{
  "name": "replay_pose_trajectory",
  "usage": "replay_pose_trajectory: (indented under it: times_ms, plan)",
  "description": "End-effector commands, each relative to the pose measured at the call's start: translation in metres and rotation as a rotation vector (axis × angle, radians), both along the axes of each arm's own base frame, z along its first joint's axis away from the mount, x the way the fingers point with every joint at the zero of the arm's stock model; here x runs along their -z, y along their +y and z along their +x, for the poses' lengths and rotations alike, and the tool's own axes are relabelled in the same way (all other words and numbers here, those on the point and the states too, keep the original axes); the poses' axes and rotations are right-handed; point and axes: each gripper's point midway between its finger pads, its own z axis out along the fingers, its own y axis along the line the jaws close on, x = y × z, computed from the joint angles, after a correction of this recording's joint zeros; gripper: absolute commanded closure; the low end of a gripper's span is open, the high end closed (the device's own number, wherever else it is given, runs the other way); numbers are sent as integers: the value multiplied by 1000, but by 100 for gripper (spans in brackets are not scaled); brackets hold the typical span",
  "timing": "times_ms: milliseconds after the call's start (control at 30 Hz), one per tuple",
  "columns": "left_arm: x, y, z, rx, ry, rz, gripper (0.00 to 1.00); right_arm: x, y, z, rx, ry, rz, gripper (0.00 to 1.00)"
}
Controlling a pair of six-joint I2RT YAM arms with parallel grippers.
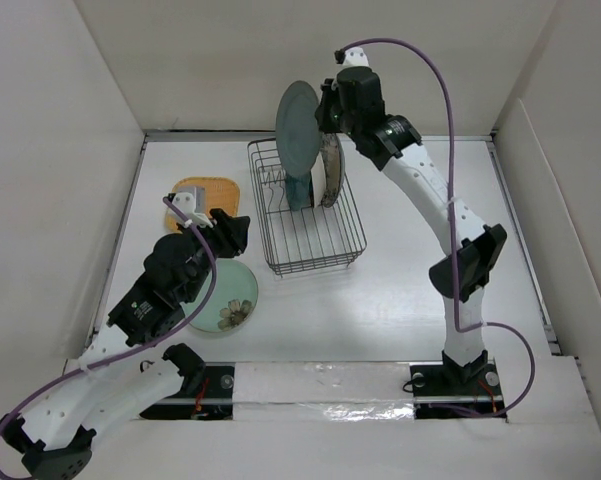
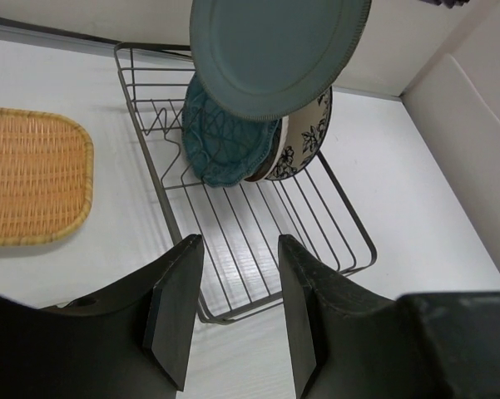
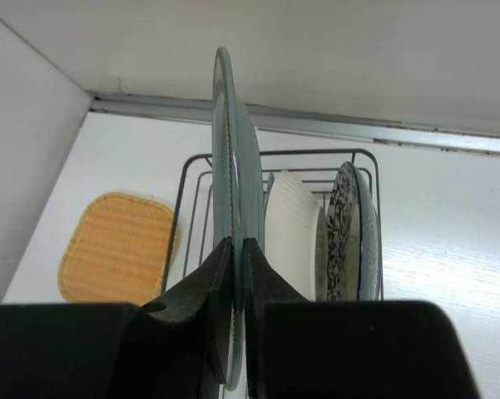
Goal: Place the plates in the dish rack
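Clock reference: top view, 12 o'clock is the far edge of the worktop (image 1: 410, 290).
Right hand (image 3: 236, 245): fingers pinched on the rim of the large grey-green plate (image 1: 298, 125).
Large grey-green plate: on edge, raised over the 12 o'clock end of the dish rack (image 1: 305, 235).
Dish rack: mid-worktop, long axis 12 to 6 o'clock.
Rack contents: teal scalloped plate (image 2: 225, 137), ribbed dish (image 3: 291, 233) and blue-patterned plate (image 2: 312, 137), upright at the 12 o'clock end.
Left hand (image 2: 237, 245): fingers partly open, holding nothing; at 9 o'clock of the rack.
Orange rounded-square wicker mat (image 1: 205, 192): flat on the worktop, 10 o'clock of the rack.
Pale mint plate (image 1: 230, 300): flat, 7 o'clock of the rack, partly under the left arm.
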Motion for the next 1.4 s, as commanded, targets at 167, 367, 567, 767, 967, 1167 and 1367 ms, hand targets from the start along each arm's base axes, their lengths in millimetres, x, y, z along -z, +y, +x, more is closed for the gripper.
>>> replay_pose_trajectory:
  times_ms: [167, 367, 567, 767, 967, 1167, 1367]
  plan:
    - [-10, -1, -1, 11, -33, -19, 61, -55, 6, -7, 86, -191, 29, 100]
    - [-8, -2, 0, 15, -32, -17, 61, -28, 14, -3, 125, -170, -33, 100]
    - [-8, -3, 0, 15, -30, -15, 60, -9, 21, -1, 172, -163, -89, 100]
    - [-7, -3, 1, 15, -27, -13, 60, 2, 35, 5, 154, -165, -100, 100]
    - [-6, -3, 1, 14, -25, -11, 60, 39, 54, 14, 111, -111, -99, 100]
    - [-4, -4, 2, 19, -22, -7, 60, 66, 49, 16, 135, -67, -89, 99]
    - [-3, -5, 2, 20, -19, -6, 60, 56, 43, 12, 151, -78, -76, 58]
